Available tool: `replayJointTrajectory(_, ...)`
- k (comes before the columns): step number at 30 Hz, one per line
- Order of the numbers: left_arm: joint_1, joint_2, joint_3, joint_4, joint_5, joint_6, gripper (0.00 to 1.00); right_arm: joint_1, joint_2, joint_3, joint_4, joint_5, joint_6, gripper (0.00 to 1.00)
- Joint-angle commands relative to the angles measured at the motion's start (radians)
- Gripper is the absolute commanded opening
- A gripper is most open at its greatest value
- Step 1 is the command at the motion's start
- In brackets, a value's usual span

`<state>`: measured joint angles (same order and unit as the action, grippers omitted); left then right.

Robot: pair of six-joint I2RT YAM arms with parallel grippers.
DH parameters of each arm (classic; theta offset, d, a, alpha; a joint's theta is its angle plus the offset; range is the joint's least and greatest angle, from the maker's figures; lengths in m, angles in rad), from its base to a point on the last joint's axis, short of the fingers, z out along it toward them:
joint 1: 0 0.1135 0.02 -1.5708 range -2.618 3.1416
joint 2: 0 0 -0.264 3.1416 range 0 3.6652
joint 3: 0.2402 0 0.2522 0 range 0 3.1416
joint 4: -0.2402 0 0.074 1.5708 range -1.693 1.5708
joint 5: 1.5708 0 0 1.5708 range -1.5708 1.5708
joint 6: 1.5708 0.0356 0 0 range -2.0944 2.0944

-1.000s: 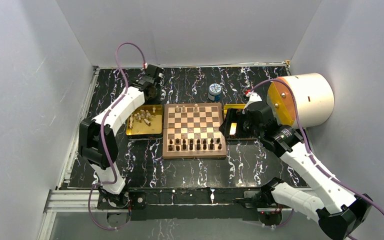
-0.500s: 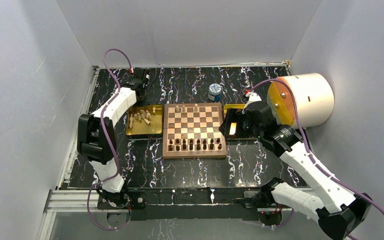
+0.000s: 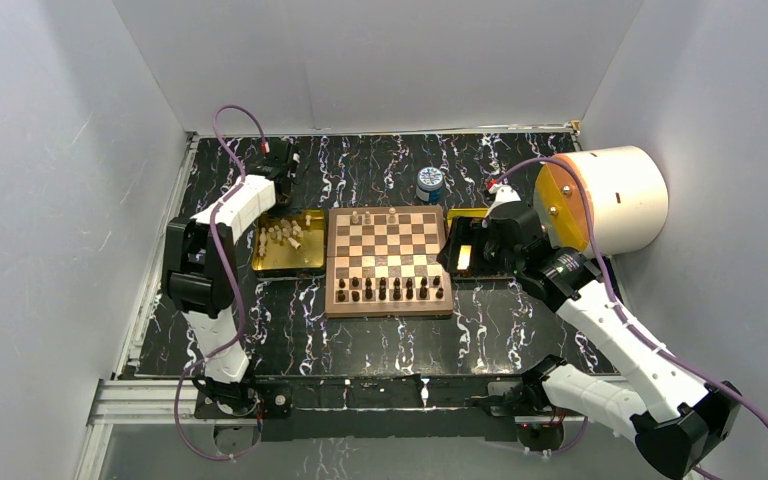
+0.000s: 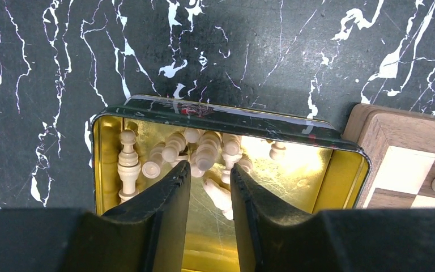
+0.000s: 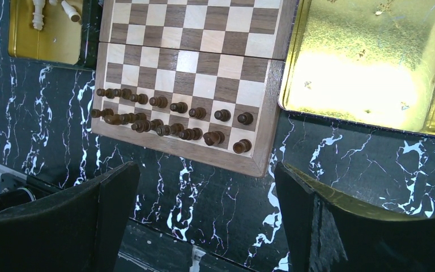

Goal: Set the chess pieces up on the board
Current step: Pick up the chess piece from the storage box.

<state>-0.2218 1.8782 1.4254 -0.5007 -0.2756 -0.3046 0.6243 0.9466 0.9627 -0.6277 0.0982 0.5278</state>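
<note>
Board (image 3: 388, 250) mid-table, tray (image 4: 226, 117) with heaped chess pieces (image 4: 198, 156) just left of it, another tray (image 5: 362, 68) just right, opposing pieces (image 5: 170, 116) on its two near rows, jar (image 3: 428, 184) behind.

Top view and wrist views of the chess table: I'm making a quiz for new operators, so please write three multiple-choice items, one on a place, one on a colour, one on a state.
1. Where do most cream pieces lie?
A) in the gold tray left of the board
B) on the board's middle squares
C) on the board's near rows

2. The pieces on the board's near rows are:
A) cream
B) dark brown
C) blue

3. How does the right gripper stand?
A) shut on a cream piece
B) shut on a dark piece
C) open, holding nothing

Answers:
1 A, the left wrist view shows them heaped in that tray.
2 B, both near rows are filled with dark brown figures.
3 C, its fingers stand wide apart with nothing between them.
</note>
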Motion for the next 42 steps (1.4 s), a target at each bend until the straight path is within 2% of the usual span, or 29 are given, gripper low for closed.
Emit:
replayJointTrajectory(1, 0.011, 0.004, -0.012, 0.008, 0.001, 0.013, 0.31, 0.005, 0.000, 0.013, 0.042, 0.004, 0.003, 0.99)
replayJointTrajectory(10, 0.016, 0.032, -0.007, 0.014, 0.016, 0.013, 0.28, 0.005, -0.012, 0.013, 0.036, 0.013, 0.003, 0.99)
replayJointTrajectory(27, 0.018, 0.000, 0.010, -0.027, 0.042, 0.019, 0.05, 0.006, -0.037, -0.004, 0.034, 0.011, 0.013, 0.99)
replayJointTrajectory(42, 0.018, -0.079, 0.102, -0.141, 0.055, 0.017, 0.02, 0.006, -0.044, 0.002, 0.028, 0.008, 0.006, 0.99)
